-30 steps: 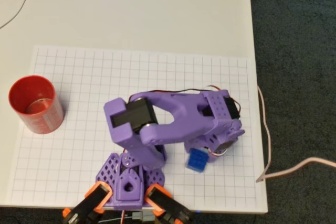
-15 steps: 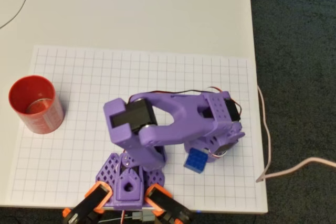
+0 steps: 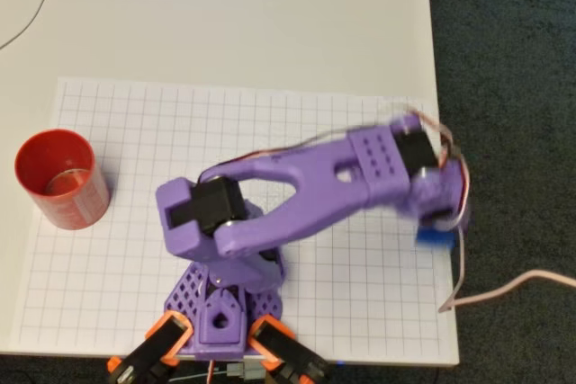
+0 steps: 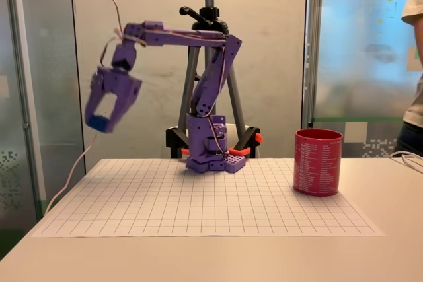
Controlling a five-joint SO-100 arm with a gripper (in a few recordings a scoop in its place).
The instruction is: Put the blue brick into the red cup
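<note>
blue brick [image 4: 98, 123] gripped at gripper [image 4: 101, 121] tips, raised, far from red cup [image 4: 318, 162]

Office or lab: frosted glass partitions [image 4: 357, 44], tripod [image 4: 208, 51], grid mat [image 4: 205, 196].

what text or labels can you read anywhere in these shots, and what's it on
No text can be read.
Red cup: rows of small pale print run around its wall in the fixed view, too small to read.
Glass panel behind the table: dotted patterns low on the pane, not legible as words.
Grid mat: lines alone, no numbers.
</note>
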